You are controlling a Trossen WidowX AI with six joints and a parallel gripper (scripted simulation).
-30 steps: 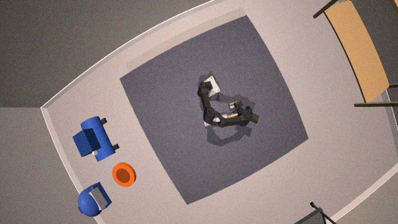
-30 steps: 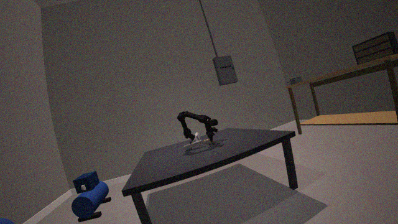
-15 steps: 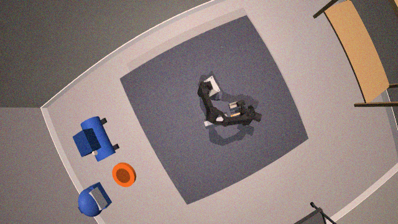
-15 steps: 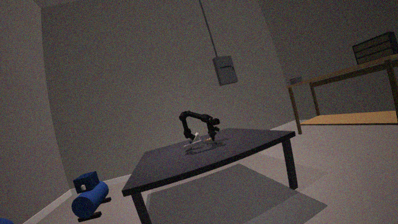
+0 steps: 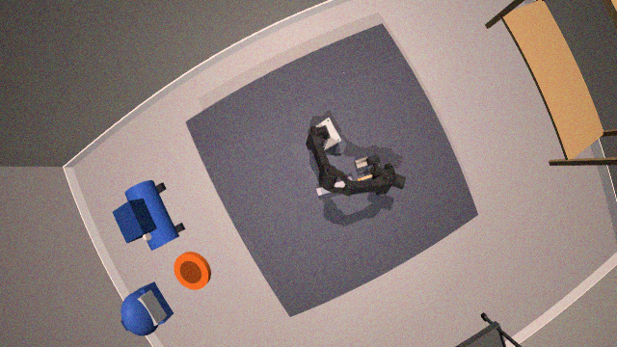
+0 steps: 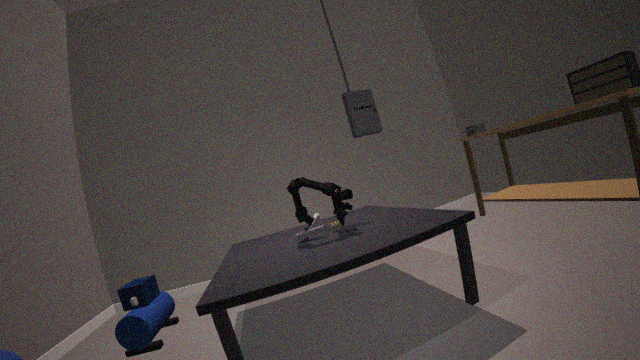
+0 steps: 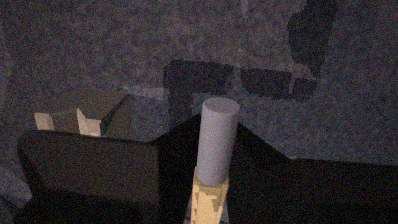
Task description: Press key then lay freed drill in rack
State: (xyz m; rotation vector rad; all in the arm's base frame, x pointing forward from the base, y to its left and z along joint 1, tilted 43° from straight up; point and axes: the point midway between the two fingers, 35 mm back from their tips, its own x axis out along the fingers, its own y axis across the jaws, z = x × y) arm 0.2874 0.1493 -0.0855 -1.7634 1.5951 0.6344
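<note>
Dark table [image 5: 260,212] [image 6: 280,265] [image 7: 140,30] below; drill [image 5: 364,177] [image 6: 335,224] [image 7: 218,142] in tool [image 5: 372,174] [image 6: 342,221] [image 7: 213,124], outside pale rack [image 5: 362,163] [image 7: 90,126]

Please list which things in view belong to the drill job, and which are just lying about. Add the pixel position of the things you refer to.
For the job:
- gripper [image 5: 367,176] [image 6: 343,223] [image 7: 213,124], shut on the drill [image 5: 364,177] [image 7: 217,142]
- beige piece [image 5: 362,163] [image 7: 44,122], probably the rack
- key: cannot tell which

Just about:
- orange ring [image 5: 178,271]
- blue tank [image 5: 161,217] [image 6: 134,331]
- wooden bench [image 5: 554,82] [image 6: 555,119]
</note>
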